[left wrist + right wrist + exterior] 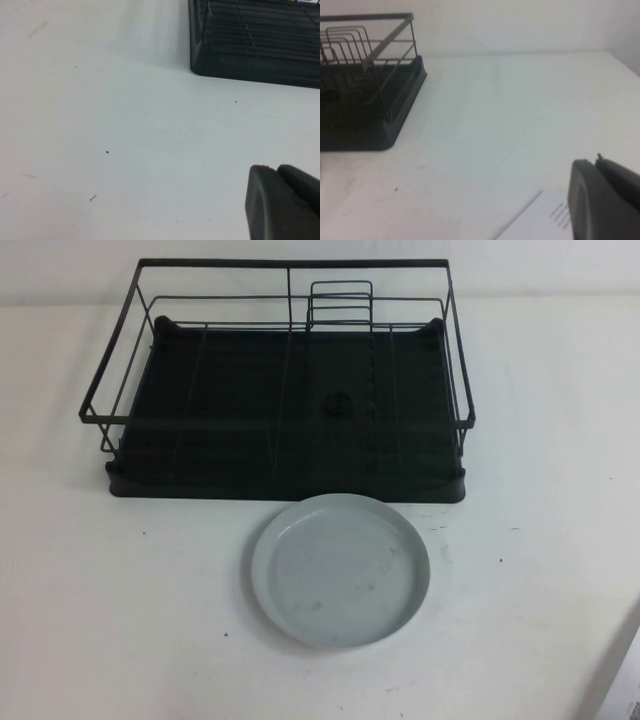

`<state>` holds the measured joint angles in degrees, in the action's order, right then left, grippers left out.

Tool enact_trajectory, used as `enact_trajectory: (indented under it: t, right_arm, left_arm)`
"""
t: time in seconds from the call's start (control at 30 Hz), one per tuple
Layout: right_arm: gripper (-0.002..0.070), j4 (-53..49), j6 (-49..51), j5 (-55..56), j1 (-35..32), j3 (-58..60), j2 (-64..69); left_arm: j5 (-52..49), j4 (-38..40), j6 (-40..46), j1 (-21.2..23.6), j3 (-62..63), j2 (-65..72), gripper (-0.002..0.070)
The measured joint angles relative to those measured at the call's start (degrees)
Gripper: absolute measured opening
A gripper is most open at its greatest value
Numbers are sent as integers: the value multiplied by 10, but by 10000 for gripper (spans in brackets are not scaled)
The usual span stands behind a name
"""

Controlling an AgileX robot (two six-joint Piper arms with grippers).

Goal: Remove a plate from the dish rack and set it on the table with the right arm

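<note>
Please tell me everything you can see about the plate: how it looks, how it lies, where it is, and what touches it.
The plate is round and pale grey-blue, with a low raised rim and a few faint dark specks inside. It looks smooth, and it is empty. It lies flat, right side up, on the white table, just in front of the dish rack, close to its front edge, apparently not touching. Only the table touches it. The left gripper and right gripper show only in their own wrist views, away from it.
</note>
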<state>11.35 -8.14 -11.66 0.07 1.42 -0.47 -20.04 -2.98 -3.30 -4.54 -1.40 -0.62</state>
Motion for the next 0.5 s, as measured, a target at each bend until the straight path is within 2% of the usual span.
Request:
enact_trajectory:
  t: [0.2,0.5]
  right_arm:
    - [-18,0,0,-89,6,3,0]
    - [-18,4,0,-91,6,3,0]
  left_arm:
    - [0,0,0,0,0,0,-4]
    - [0,0,0,0,0,0,-4]
